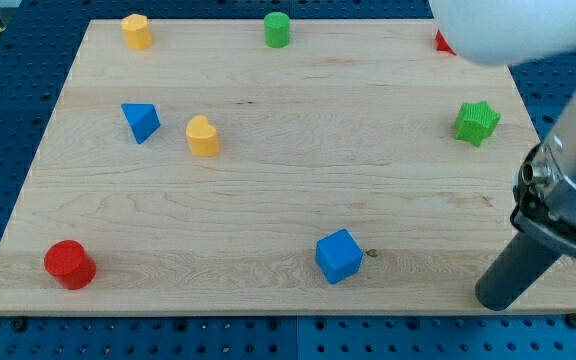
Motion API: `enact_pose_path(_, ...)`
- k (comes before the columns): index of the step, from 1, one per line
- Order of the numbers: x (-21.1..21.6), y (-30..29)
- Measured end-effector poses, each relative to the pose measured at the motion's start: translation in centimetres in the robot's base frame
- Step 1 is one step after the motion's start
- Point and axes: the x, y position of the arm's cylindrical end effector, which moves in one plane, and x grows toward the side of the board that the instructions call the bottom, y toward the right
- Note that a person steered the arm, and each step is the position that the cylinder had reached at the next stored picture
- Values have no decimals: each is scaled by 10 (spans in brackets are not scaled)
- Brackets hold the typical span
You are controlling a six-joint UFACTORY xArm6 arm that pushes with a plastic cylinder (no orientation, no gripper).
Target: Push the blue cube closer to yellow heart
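The blue cube (339, 256) sits near the board's bottom edge, a little right of centre. The yellow heart (203, 136) stands in the left half of the board, up and to the left of the cube and well apart from it. My tip (494, 300) is at the bottom right of the wooden board (298, 190), to the right of the blue cube and slightly lower. It touches no block.
A blue triangular block (140, 121) lies just left of the heart. A yellow hexagonal block (136, 31) and a green cylinder (276, 29) stand along the top edge. A green star (477, 122) is at the right, a red cylinder (69, 264) at the bottom left. A red block (442, 42) is partly hidden at the top right.
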Motion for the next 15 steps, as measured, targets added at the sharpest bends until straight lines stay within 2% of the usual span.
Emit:
enact_pose_path(1, 0, -5)
enact_pose_path(2, -1, -53)
enact_pose_path(3, -1, -133)
enact_pose_path(5, -16, -133)
enact_pose_path(9, -96, -146)
enact_pose_path(11, -137, -179)
enact_pose_path(15, -130, -250)
